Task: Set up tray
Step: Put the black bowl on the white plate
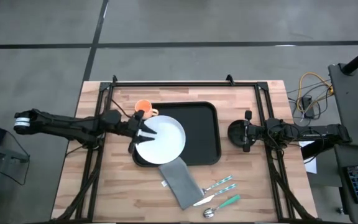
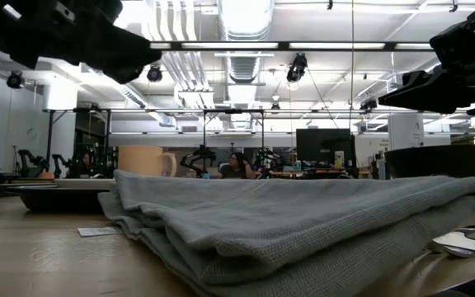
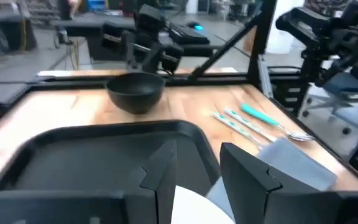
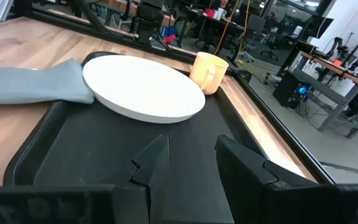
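High view shows the large black rectangular tray (image 1: 205,134) with its rounded corners and raised rim sitting mid-table between the two arms, long axis running across the table from one arm toward the other. The left gripper (image 1: 143,132) is right over the near-left end of it, fingers slightly parted around the edge of the round white plate (image 1: 161,138) that sits on that end, not clamped on it as far as I can tell. So the left arm is clearly the closer one; the tray stretches out ahead of its fingers.

The right gripper (image 1: 245,132) waits just off the tray's other short end, over a dark round bowl (image 1: 237,132); its wrist view shows its fingers parted too, holding nothing, tray straight ahead.

Beside the plate: a small orange mug (image 1: 143,107), a grey folded cloth napkin (image 1: 180,181) overlapping the tray's front rim, teal-handled cutlery (image 1: 219,190) past that.

No brands, labels or readable writing anywhere that I can make out.
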